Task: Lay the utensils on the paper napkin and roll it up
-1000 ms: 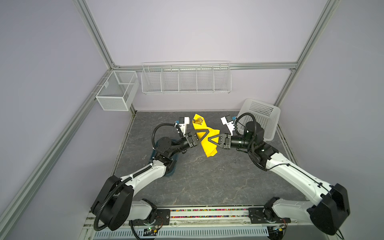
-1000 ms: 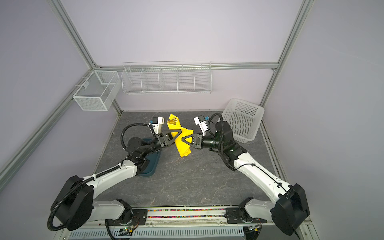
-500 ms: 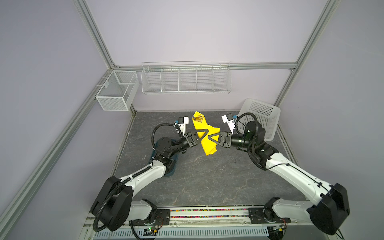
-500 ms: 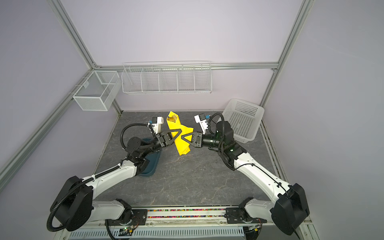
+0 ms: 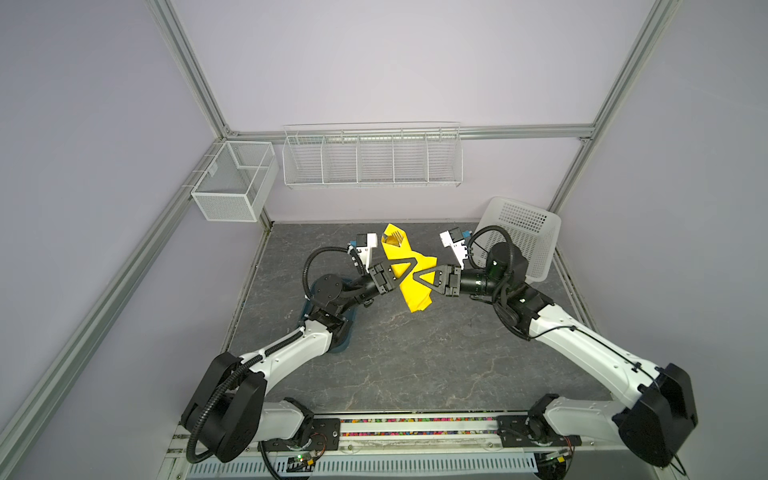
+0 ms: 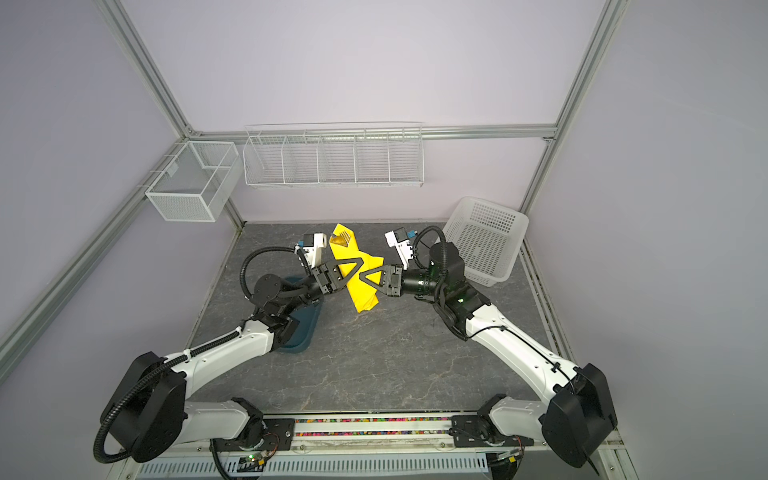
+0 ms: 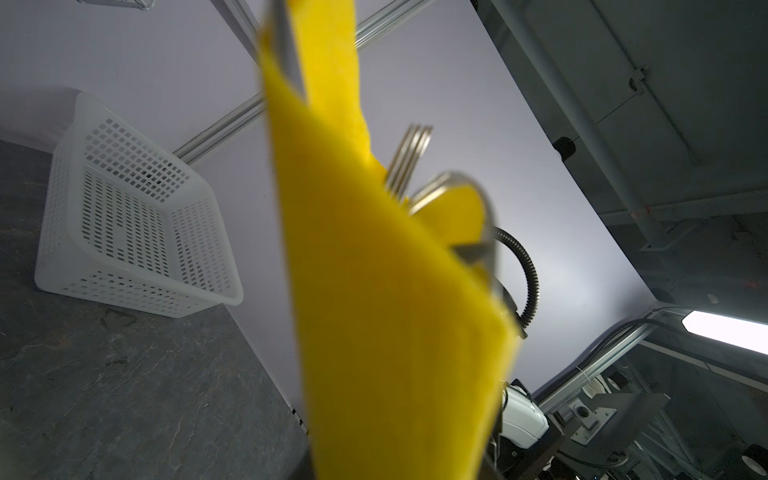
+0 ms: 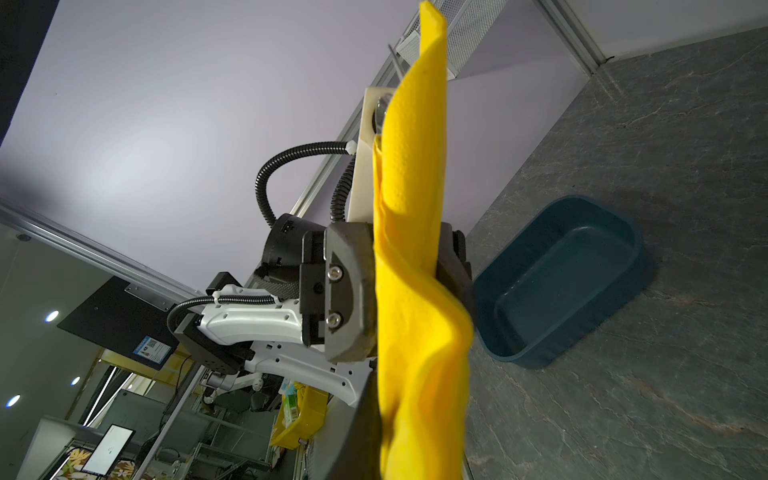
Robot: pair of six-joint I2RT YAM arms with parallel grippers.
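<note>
The left end effector (image 5: 405, 266), well left of the white basket (image 5: 525, 232), has its jaws pressed against both sides of the paper napkin (image 5: 415, 293). In the right wrist view a dark pad (image 8: 349, 291) lies flat against each face of the fold. The napkin is a narrow yellow bundle held clear of the counter (image 5: 415, 357), left of the basket. The utensils (image 5: 395, 238) poke out of its far end, where fork tines (image 7: 409, 156) and a spoon bowl's rim (image 7: 461, 180) show. The right end effector (image 5: 422, 277), between the bundle and the basket, is closed on the napkin's nearer part.
</note>
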